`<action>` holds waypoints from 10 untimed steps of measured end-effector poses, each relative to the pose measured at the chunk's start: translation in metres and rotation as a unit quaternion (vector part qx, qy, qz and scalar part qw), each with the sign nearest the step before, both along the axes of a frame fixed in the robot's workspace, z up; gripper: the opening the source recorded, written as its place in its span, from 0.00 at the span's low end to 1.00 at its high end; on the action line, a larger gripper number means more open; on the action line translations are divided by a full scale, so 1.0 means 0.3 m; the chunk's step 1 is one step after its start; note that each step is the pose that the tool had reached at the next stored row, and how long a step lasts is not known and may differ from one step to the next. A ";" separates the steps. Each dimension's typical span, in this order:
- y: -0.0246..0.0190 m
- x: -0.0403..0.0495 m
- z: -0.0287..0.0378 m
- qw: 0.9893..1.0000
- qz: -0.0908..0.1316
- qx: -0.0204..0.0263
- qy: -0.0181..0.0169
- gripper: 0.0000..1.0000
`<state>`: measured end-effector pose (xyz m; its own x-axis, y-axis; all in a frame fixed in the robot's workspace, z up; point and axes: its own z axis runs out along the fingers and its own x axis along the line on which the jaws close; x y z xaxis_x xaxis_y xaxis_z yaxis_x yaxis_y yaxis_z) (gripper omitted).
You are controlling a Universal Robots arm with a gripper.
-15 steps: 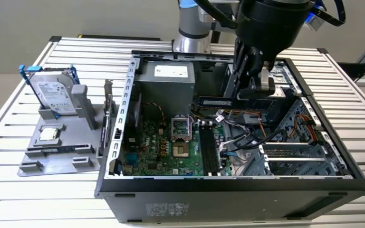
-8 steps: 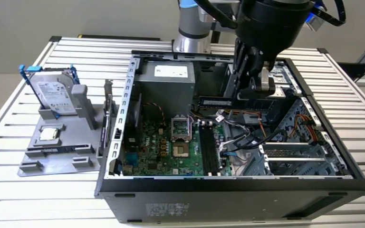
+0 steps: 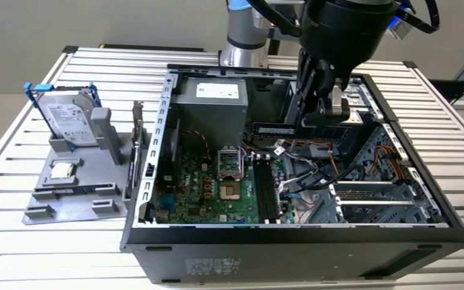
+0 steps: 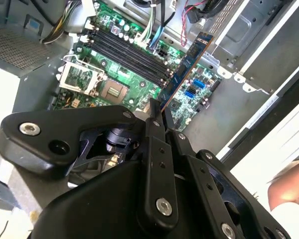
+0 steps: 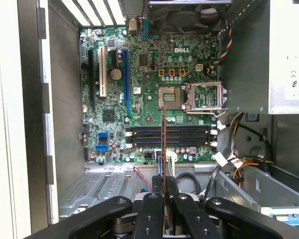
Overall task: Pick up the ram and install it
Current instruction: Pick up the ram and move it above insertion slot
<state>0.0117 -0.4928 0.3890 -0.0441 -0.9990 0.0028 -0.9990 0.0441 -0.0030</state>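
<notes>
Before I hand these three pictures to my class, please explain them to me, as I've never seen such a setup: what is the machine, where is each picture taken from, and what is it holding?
The machine is a robot arm with a gripper, its two-fingered hand. The exterior view looks on from off the arm: an open computer case lies on a slatted table, with a hard drive on a grey stand toward that view's left. Both wrist views come from cameras riding on the arm, looking down at the motherboard. The gripper is shut on the ram, a thin memory stick, not yet in the black memory slots.
</notes>
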 end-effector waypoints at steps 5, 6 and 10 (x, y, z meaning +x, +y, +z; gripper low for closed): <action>0.000 0.000 -0.002 0.999 -0.044 0.000 0.000 0.00; 0.000 0.000 -0.002 0.999 -0.053 0.000 0.000 0.00; 0.000 0.000 -0.003 0.996 -0.090 0.000 0.000 0.00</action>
